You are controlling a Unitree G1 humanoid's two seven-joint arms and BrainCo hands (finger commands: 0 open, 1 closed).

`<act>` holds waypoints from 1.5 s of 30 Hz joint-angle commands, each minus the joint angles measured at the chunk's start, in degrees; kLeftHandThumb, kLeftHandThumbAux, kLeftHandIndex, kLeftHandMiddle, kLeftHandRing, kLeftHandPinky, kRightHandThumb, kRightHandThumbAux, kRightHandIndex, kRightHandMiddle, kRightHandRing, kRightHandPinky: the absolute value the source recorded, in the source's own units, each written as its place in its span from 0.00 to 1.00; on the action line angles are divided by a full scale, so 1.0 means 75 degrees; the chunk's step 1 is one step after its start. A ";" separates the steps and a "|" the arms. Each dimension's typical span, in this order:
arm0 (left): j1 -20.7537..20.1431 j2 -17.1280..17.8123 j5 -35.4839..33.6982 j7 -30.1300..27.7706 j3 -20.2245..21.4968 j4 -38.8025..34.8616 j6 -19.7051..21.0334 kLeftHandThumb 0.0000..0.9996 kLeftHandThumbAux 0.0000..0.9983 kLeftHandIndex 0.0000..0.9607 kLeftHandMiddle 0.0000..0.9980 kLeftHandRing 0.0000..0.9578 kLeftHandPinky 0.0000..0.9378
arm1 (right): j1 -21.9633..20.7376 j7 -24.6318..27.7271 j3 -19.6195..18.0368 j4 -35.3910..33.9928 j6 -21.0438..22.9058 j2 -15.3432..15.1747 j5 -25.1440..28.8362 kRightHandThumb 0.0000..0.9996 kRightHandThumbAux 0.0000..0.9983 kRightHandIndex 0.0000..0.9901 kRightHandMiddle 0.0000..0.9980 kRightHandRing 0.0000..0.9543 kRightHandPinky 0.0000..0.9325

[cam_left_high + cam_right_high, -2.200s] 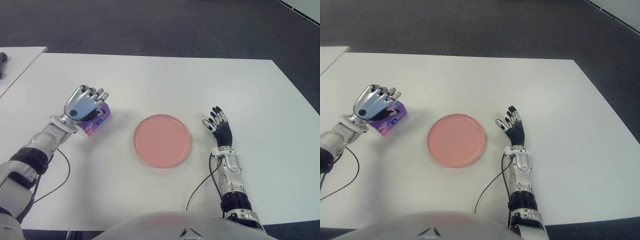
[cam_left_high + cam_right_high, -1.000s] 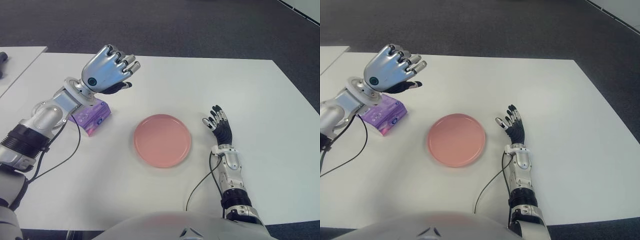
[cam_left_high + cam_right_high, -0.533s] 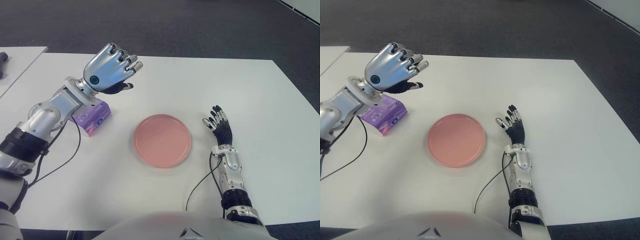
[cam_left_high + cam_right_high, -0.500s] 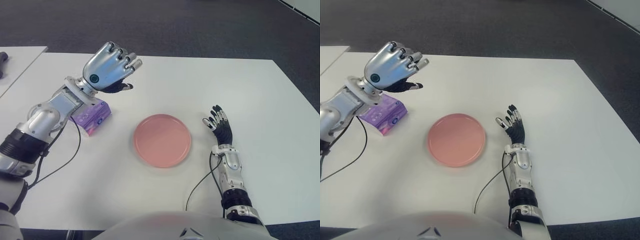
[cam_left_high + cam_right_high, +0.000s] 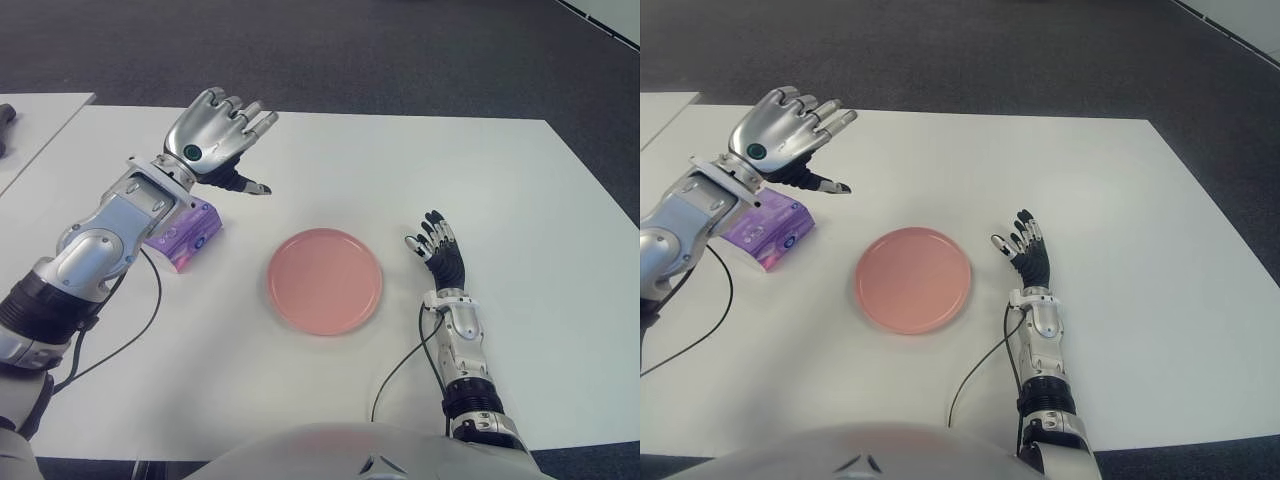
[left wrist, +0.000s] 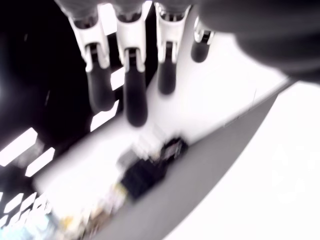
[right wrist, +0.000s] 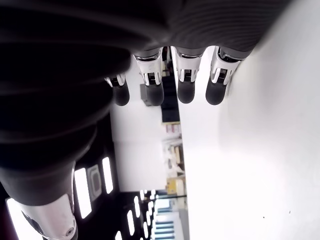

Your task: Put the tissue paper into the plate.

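Left eye view: the left hand hovers above the table with fingers spread, holding nothing. The purple tissue paper lies on the table beneath its forearm, well apart from the pink plate. Judged step: approach; the pack is not yet grasped. The next move calls for lowering the hand onto the pack.

Right eye view: the right hand shows just right of the plate, fingers extended, empty. Nothing obstructs the path.

Left wrist view: fingers straight, nothing between them.

Right wrist view: fingers straight.
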 commanded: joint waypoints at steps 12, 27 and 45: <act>0.2087 -0.0510 0.1500 -0.4851 0.0690 0.0264 0.2906 0.02 0.03 0.00 0.00 0.00 0.00 | 0.0256 -0.0026 -0.0016 0.0208 0.0286 0.0088 0.0099 0.13 0.74 0.00 0.01 0.01 0.05; 0.2532 -0.0900 0.2412 -0.5399 0.0681 0.1218 0.3566 0.01 0.03 0.00 0.00 0.00 0.00 | 0.0254 0.0052 -0.0073 0.0244 0.0285 0.0015 0.0160 0.13 0.74 0.00 0.01 0.01 0.05; 0.3232 -0.1708 0.2075 -0.3062 0.1274 0.2128 0.4695 0.02 0.04 0.00 0.00 0.00 0.00 | 0.0295 0.0095 -0.0101 0.0211 0.0279 0.0016 0.0164 0.13 0.74 0.00 0.01 0.01 0.05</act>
